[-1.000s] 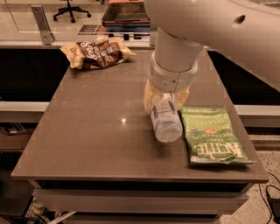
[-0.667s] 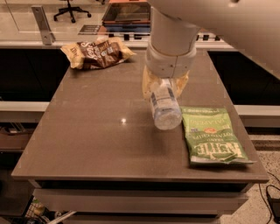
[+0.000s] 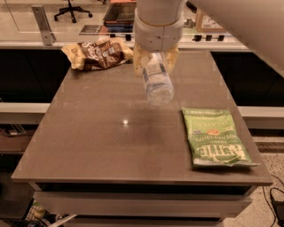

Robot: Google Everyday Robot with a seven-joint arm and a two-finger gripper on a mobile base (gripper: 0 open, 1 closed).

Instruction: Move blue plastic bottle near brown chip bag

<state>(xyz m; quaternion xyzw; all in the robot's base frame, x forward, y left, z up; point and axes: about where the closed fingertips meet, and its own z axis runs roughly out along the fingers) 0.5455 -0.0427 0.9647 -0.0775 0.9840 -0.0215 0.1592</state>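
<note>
The end effector [image 3: 155,63] hangs above the far middle of the worktop [image 3: 102,146], its two tan fingers [image 3: 139,62] pinching the blue plastic bottle [image 3: 157,83] near its upper end. The bottle is off the surface, tilted so that its free end points down and toward the camera. The brown chip bag [image 3: 98,53] lies at the far left corner, a little apart from the bottle.

The bottle looks clear and probably empty, so it is likely light. Its thin walls would give under a hard squeeze, and the smooth plastic and label could slip. A hold across the body, as here, seems sound. Because it is round, it may roll when laid on its side, so it should be set down gently and clear of the edge.

The worktop is flat, smooth and slightly glossy, with one light glint. A green chip bag [image 3: 215,138] lies flat on the near right. Behind runs a pale counter, with an office chair [image 3: 71,8] farther back and cables [image 3: 276,205] on the floor at lower right
</note>
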